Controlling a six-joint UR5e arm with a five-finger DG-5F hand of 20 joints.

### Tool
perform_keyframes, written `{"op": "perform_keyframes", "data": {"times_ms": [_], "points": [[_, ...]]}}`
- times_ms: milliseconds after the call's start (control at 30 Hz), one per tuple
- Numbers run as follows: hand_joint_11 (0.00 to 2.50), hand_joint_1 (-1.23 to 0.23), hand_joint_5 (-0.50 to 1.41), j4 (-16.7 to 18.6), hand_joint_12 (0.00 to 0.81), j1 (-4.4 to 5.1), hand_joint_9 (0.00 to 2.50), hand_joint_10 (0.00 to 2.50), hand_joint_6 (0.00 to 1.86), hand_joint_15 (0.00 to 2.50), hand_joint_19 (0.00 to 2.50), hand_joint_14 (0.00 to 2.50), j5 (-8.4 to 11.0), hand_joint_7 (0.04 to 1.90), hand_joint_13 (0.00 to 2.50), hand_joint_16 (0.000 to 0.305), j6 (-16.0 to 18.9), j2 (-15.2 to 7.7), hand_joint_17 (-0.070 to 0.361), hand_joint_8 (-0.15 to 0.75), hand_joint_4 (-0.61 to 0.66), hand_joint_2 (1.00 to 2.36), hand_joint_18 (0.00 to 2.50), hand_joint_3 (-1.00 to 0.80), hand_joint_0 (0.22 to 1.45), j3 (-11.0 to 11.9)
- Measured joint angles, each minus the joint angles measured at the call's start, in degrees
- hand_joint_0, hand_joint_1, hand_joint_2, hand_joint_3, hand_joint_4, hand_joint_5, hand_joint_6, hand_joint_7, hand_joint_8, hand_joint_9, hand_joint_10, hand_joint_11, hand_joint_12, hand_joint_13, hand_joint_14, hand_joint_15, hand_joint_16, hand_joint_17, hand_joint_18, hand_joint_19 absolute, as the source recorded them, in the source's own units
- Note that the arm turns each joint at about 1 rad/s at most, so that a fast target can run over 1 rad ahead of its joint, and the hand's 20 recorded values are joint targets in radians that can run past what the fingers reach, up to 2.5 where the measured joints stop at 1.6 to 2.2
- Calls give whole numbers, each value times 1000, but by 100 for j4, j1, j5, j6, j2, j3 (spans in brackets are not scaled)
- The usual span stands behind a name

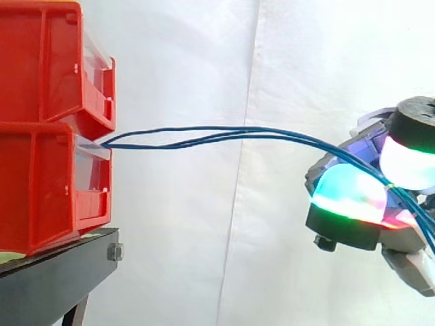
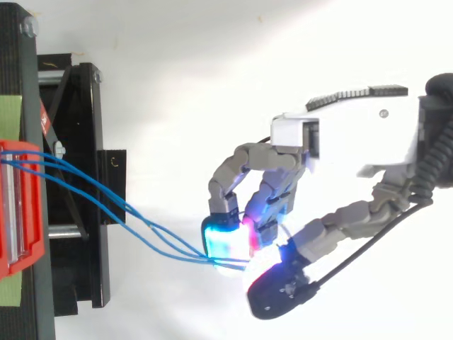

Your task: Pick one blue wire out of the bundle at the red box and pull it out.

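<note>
The robot hand (image 2: 354,131) is curled, its glowing fingertips (image 1: 348,193) pinching the blue wires (image 1: 238,128). From that pinch the wires stretch away in a shallow arc to the lower red box (image 1: 47,183), well apart from the robot hand, on a black stand (image 1: 61,272).

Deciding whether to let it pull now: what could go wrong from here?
Several blue wires, not one, run into the hand's pinch, so the whole bundle may come out. They are anchored at the lower red box, so a hard pull might shift it on the black stand.
</note>
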Motion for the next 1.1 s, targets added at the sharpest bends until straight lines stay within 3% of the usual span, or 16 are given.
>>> {"op": "perform_keyframes", "data": {"times_ms": [267,500,600,833,933,1100], "points": [[832,-698,-196,-301,459,-124,1027,12,969,537,504,19,-231,866,1055,58,10,131,131,407,231,1000,1013,-500,569,1],[847,-667,-189,-423,470,-217,1066,13,966,544,527,17,-360,887,1058,60,9,198,135,422,233,1000,1022,-500,550,1],[837,-742,-186,-429,464,-240,1077,13,967,536,519,17,-393,904,1069,58,10,207,130,416,233,1000,1016,-487,607,1],[889,-864,-198,-449,451,-317,1047,12,987,532,478,19,-602,1029,1078,56,21,245,125,412,103,1013,1026,-325,767,0],[905,-869,-207,-557,441,-345,1038,11,999,547,505,17,-652,974,1076,55,45,317,123,410,147,1016,1000,-277,805,0],[916,-859,-218,-887,441,-390,1007,11,981,536,498,18,-676,904,1073,55,83,495,123,401,226,1007,1004,-408,827,0]]}}
